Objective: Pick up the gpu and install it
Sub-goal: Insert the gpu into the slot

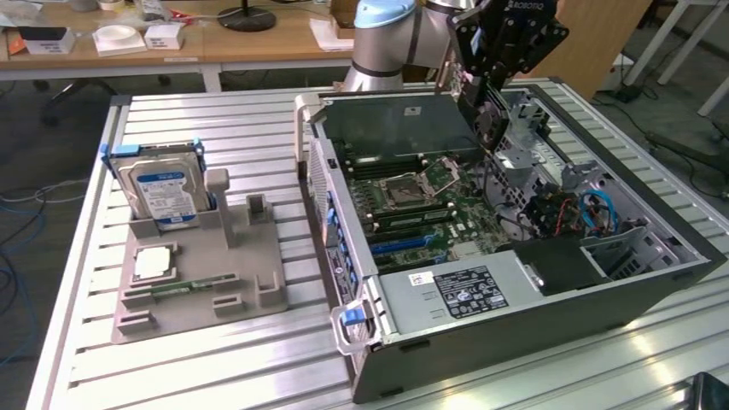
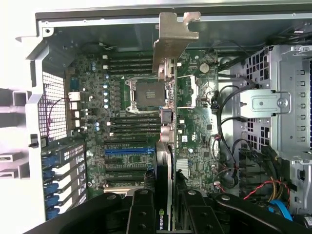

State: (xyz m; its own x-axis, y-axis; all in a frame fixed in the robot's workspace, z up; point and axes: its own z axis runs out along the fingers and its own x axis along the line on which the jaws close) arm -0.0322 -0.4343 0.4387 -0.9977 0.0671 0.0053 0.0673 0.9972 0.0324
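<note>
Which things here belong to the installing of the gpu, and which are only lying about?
Job: gpu, held by the gripper; open computer case; motherboard.
Lying about: hard drive, memory stick, processor chip, grey holder tray.

The setting is a robotics laboratory. A slotted aluminium-profile bench [image 1: 228, 120] carries an open computer case [image 1: 547, 333] and a grey moulded fixture [image 1: 262, 265] with a hard drive [image 1: 166, 192] standing in it; a robot arm [image 1: 387, 34] rises behind the case. Beyond the bench stand wooden desks [image 1: 262, 47] bearing small boxes, and loose cables [image 1: 29, 201] lie on the floor.
</note>
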